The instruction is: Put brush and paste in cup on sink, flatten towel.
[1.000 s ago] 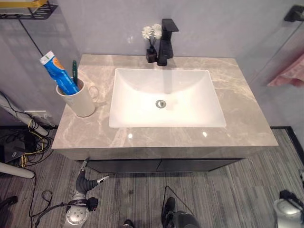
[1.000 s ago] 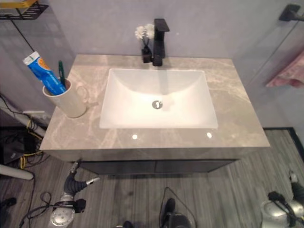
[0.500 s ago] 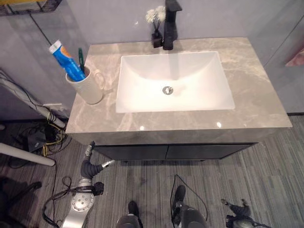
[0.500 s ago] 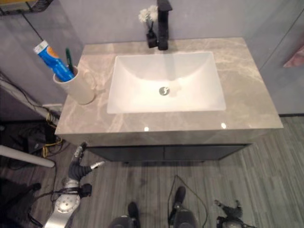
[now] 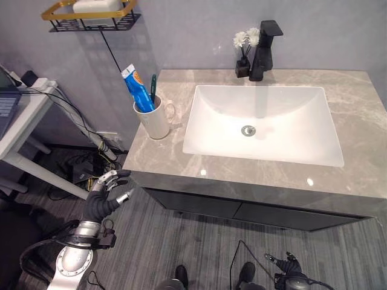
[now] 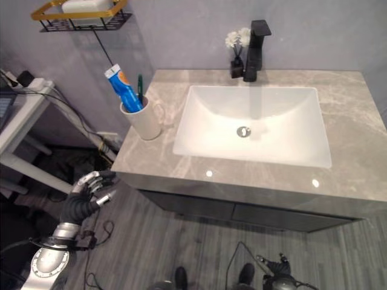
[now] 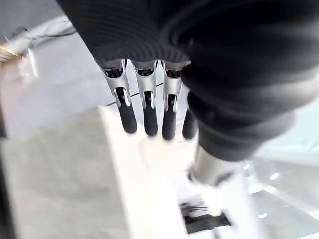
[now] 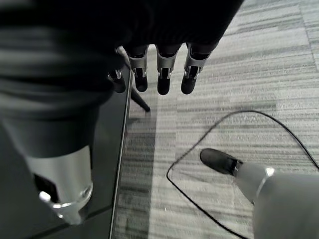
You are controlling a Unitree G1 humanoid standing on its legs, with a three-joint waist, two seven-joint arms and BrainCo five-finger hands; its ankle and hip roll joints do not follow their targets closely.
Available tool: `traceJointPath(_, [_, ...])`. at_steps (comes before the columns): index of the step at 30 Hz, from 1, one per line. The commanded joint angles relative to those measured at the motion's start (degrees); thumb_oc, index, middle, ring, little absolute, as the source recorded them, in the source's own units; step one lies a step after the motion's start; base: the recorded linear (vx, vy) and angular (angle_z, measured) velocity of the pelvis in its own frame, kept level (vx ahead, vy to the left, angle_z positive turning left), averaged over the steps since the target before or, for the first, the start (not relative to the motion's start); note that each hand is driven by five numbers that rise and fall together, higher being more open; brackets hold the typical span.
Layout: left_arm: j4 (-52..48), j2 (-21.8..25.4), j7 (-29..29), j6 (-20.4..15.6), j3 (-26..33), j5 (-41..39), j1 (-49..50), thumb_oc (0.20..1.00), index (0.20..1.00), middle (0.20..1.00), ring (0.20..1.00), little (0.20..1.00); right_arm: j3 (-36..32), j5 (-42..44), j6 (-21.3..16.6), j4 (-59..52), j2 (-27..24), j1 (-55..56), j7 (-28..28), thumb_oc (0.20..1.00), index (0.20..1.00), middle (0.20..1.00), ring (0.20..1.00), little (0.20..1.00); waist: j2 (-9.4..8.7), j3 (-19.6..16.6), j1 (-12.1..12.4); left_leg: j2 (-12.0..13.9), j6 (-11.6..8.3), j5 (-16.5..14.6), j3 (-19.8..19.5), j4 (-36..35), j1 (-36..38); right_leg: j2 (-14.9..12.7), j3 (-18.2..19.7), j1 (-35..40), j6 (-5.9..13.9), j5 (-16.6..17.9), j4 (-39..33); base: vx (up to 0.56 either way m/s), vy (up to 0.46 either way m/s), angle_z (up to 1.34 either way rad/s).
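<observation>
A white cup [image 5: 154, 122] stands on the grey marble counter [image 5: 363, 115], left of the white sink basin [image 5: 284, 142]. In the cup stand a blue toothpaste tube [image 5: 136, 89] and a green toothbrush [image 5: 152, 86], both leaning left. My left hand [image 5: 106, 194] is half open just off the counter's front left corner, holding nothing; its fingers [image 7: 148, 112] are partly bent. My right hand [image 5: 289, 273] is low over the floor in front of the cabinet, its fingers [image 8: 163, 78] relaxed and empty.
A black faucet [image 5: 265, 43] and a small vase of white flowers [image 5: 243, 41] stand behind the basin. A gold-rimmed wall shelf [image 5: 91, 13] hangs at the upper left. A white side table [image 5: 21, 118] with cables under it stands left of the cabinet.
The camera has swung left, so the sink now sits right of centre and the side table and shelf have come into view. My left hand has risen towards the counter's corner.
</observation>
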Motion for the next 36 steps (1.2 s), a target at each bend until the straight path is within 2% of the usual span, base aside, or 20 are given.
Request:
traceJointPath(1, [-7.69, 2.40, -2.50, -3.34, 3.45, -4.27, -2.30, 0.200, 0.200, 0.200, 0.200, 0.200, -0.55, 0.79, 0.18, 1.79, -0.49, -1.69, 0.63, 1.000, 1.000, 1.000, 1.000, 1.000, -2.14, 0.43, 0.14, 2.11, -3.07, 6.43, -3.11, -0.85, -5.05, -4.96, -1.02, 1.82, 3.90, -2.03, 3.11, 0.00, -0.017, 0.10])
traceJointPath(8, [-6.41, 1.29, -2.31, -2.67, 4.46, -5.74, -5.06, 0.200, 0.200, 0.200, 0.200, 0.200, -2.63, 2.18, 0.39, 3.29, -0.68, -0.81, 1.29, 1.000, 1.000, 1.000, 1.000, 1.000, -1.92, 0.69, -0.56, 2.16, -3.43, 6.78, -2.75, -0.85, -6.37, -4.88, -0.42, 0.97, 4.34, -0.64, 1.18, 0.00, 0.000, 0.00])
traceJointPath(14, [-0.05, 0.33, -2.21, -1.81, 4.93, -9.40, -8.37, 0.200, 0.200, 0.200, 0.200, 0.200, -3.78, 2.31, 0.85, 4.11, -1.88, -0.87, 1.62, 1.000, 1.000, 1.000, 1.000, 1.000, -1.10, 1.12, -1.93, 2.08, -3.75, 7.35, -1.27, -0.85, -8.29, -5.67, 1.76, -1.81, 4.96, 0.57, 0.37, -0.01, 0.015, -0.08])
traceJointPath(21, [8.54, -1.21, 0.46, -0.65, 2.71, -11.68, -15.17, 0.200, 0.200, 0.200, 0.200, 0.200, -2.48, 1.78, 1.03, 3.05, -2.24, -2.31, 1.11, 1.000, 1.000, 1.000, 1.000, 1.000, -0.52, 2.27, -3.86, 2.30, -3.75, 8.27, 0.04, -0.85, -10.70, -5.80, 3.84, -5.39, 5.06, 1.58, 0.37, 0.02, 0.010, -0.16])
traceJointPath(28, [13.67, 0.25, 3.20, -0.44, 1.45, -12.88, -23.86, 0.200, 0.200, 0.200, 0.200, 0.200, -0.26, 1.75, 0.98, 1.34, -2.12, -4.94, 0.85, 1.000, 1.000, 1.000, 1.000, 1.000, -0.36, 3.17, -5.68, 2.39, -3.75, 8.87, 0.67, -0.85, -13.07, -5.98, 5.33, -8.37, 5.34, 2.36, 0.37, 0.05, 0.007, -0.08])
traceJointPath(36, [16.98, 2.09, 6.56, -0.53, 1.75, -13.78, -29.78, 0.200, 0.200, 0.200, 0.200, 0.200, 0.38, 1.99, 0.94, 0.91, -2.61, -5.97, 0.40, 1.000, 1.000, 1.000, 1.000, 1.000, -0.45, 3.80, -6.30, 2.39, -3.83, 9.10, 0.95, -0.85, -14.49, -6.14, 5.93, -9.90, 5.62, 2.92, 0.37, 0.03, -0.002, -0.05])
